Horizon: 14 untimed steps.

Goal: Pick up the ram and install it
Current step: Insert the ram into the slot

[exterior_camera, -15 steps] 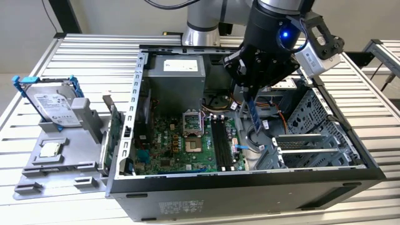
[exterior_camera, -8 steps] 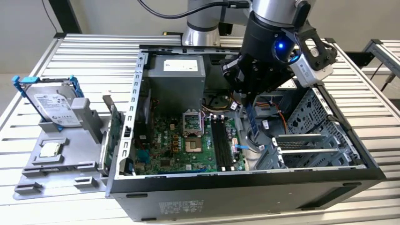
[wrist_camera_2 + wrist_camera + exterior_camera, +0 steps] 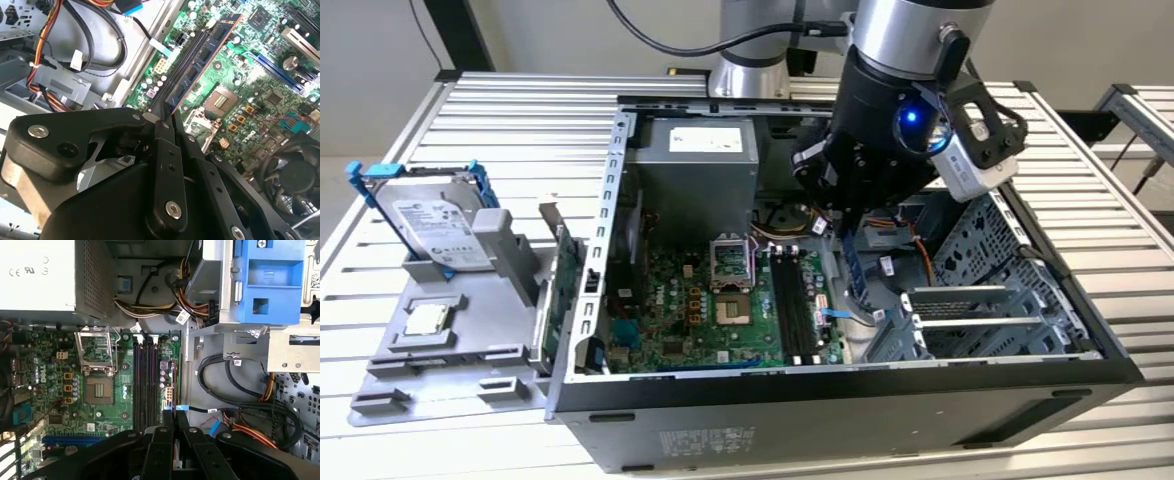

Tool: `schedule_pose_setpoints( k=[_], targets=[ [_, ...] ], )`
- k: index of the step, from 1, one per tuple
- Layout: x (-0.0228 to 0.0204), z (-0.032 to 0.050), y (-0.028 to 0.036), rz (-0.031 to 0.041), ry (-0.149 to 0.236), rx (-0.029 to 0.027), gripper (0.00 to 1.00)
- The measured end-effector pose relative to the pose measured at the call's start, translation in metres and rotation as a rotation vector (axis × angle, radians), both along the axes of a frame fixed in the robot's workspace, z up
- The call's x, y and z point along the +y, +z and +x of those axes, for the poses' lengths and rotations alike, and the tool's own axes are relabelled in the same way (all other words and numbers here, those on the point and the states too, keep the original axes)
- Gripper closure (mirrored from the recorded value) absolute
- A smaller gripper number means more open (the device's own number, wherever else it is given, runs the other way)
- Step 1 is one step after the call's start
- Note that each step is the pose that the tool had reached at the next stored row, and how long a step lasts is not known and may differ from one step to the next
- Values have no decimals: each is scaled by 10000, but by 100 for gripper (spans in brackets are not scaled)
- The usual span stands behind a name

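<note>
My gripper [image 3: 845, 222] hangs inside the open computer case, shut on the ram [image 3: 200, 60]. The ram is a dark blue stick with black chips, reaching out from the fingertips [image 3: 165, 117]. In the first wrist view the ram [image 3: 173, 385] shows edge-on, held by the gripper [image 3: 173, 415], just beside the black memory slots [image 3: 145, 385] on the cable side and not in one. In the exterior view the ram [image 3: 850, 262] hangs below the gripper, above the board, to the exterior view's right of the slots [image 3: 790, 295].
The processor socket [image 3: 97, 387] lies beside the slots. Bundled cables [image 3: 250, 405] and a blue drive bay [image 3: 267, 285] crowd the other side. Outside the case, a grey tray [image 3: 467, 330] carries a hard drive in a blue frame [image 3: 434, 220] and a small silver chip [image 3: 427, 318].
</note>
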State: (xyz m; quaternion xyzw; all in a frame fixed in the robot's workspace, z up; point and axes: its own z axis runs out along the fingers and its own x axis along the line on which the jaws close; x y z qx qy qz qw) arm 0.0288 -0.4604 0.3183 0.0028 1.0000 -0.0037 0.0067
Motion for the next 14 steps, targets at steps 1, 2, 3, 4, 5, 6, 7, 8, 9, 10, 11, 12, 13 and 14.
schedule_pose_setpoints(
  k=[1,2,3,4,5,6,7,8,9,10,11,12,13,14],
  targets=[
    [0,1,-18,1,0,0,100],
    [0,1,-37,1,0,0,100],
    [0,2,-55,0,0,0,100],
    [0,2,-73,0,1,0,100],
    [0,2,-91,1,0,0,100],
    [0,2,-110,1,0,0,100],
    [0,2,-128,-6,1,1,100],
    [0,2,-143,-22,1,1,100],
    [0,2,-161,-37,1,1,100],
    [0,2,-179,-44,1,1,100],
    [0,2,-198,-49,-4,0,100],
    [0,1,-215,-50,-23,1,100],
    [1,1,-234,-51,-60,0,100],
    [1,0,-252,-51,-80,0,100]
  ],
)
